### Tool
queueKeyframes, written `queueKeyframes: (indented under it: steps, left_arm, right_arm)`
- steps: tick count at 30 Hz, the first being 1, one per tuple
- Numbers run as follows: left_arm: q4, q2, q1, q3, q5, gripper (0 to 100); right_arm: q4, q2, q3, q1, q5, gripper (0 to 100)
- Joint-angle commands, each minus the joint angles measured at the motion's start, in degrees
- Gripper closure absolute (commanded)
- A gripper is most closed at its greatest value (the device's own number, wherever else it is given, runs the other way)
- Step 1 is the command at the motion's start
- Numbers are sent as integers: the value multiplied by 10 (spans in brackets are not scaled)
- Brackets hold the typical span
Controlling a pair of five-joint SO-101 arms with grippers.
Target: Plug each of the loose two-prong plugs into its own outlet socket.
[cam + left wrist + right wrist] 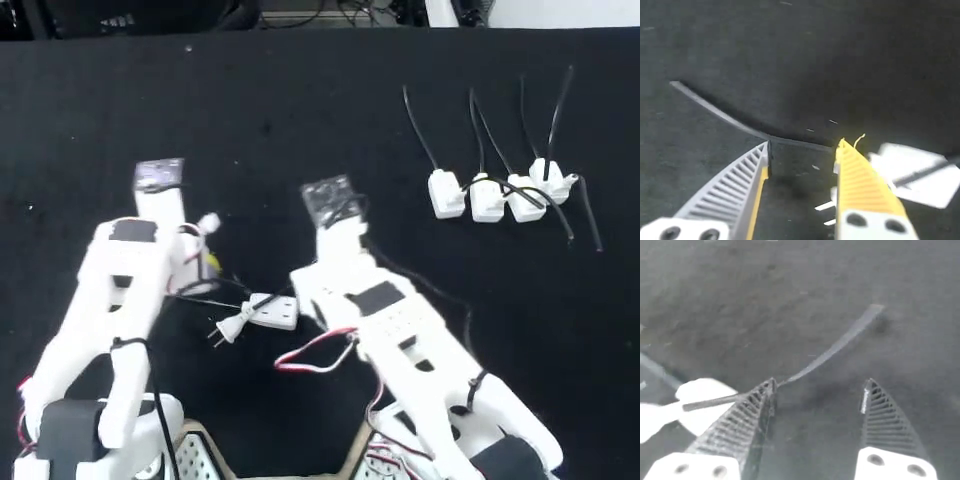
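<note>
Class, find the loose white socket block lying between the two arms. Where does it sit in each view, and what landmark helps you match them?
High view: the white socket block lies on the table between the two arms.
Left wrist view: just outside the left gripper, beside its yellow finger, at.
Right wrist view: probably the white shape just outside the right gripper, by one finger.
Landmark: the thin dark cord lying across it.

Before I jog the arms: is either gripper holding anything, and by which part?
Nothing is held. The left gripper and the right gripper are both open; the loose plug lies on the table between the arms.
</note>
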Motion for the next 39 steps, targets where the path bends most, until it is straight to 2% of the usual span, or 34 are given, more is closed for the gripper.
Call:
queueKeyframes:
  steps: [1,3,5,10,15,20,23,31,35,39]
  left_arm:
    - [-33,-13,-121,-23,2,787]
    - [-74,-13,-173,-1,22,787]
    - [-128,-13,-214,29,83,787]
    - [-244,-13,-276,89,183,787]
    - [-259,-18,-331,95,218,787]
    - [-260,-18,-388,95,285,787]
    - [-260,-18,-407,95,300,787]
    - [-260,-14,-410,95,309,787]
    - [-260,-15,-418,95,317,787]
    - [-261,-14,-420,95,323,787]
  right_arm:
    - [53,-22,-36,-39,72,744]
    - [100,-22,-65,-46,130,744]
    - [132,-22,-87,-63,187,744]
    - [165,-22,-103,-153,312,743]
    - [168,-22,-115,-248,432,744]
    - [164,-17,-119,-277,546,744]
    - [164,-17,-118,-275,578,744]
    - [153,-4,-121,-264,605,745]
    - [154,77,-173,-219,608,745]
    - [172,156,-229,-214,644,745]
